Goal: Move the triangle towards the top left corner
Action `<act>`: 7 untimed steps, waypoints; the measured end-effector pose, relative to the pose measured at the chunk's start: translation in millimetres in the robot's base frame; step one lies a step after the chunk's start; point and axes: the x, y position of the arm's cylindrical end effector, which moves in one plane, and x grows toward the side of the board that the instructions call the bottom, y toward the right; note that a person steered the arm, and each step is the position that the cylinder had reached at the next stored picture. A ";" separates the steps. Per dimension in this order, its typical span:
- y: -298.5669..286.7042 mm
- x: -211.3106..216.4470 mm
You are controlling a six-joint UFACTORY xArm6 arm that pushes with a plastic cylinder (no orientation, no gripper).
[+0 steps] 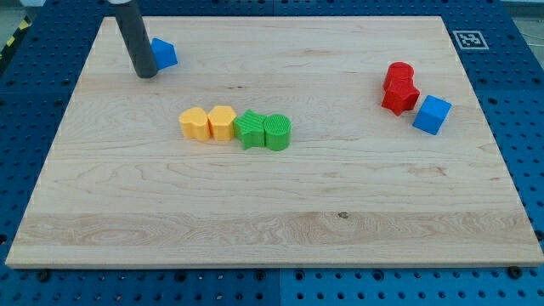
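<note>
— Where is the rod now? I cannot see well from here.

— My tip (pixel 146 75) stands on the wooden board (pixel 280 229), touching or almost touching the blue triangle (pixel 164 53). It is on the triangle's left and a little lower in the view.

— And the claw, is it open?

— There is no claw on this arm, only the straight dark rod, so it holds nothing. It can only push.

— Is the triangle far from the top left corner?

— No, it is already near that corner. Everything else is well apart from the triangle: the two yellow blocks (pixel 208 122) below it and to its right, then the green star (pixel 250 129) and the green cylinder (pixel 277 132) touching in the same row. Much farther to the right of the triangle are the red cylinder (pixel 398 74), a second red block (pixel 401 95) against it, and the blue cube (pixel 432 114).

— So which step is this?

— I judge it is the last part of the push, or a change of position. The problem is that the tip is on the corner side of the triangle. A push from there would send the block away, to the right.

— Then what is needed next?

— I think the tip must go around the triangle, to its lower right side, without touching it, and then push up and left. The push should be short, because the board's edge is close.
</note>
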 end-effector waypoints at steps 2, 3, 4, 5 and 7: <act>3.2 -8.8; 20.7 -20.8; 33.5 -31.7; 7.5 -42.5; 57.5 -44.7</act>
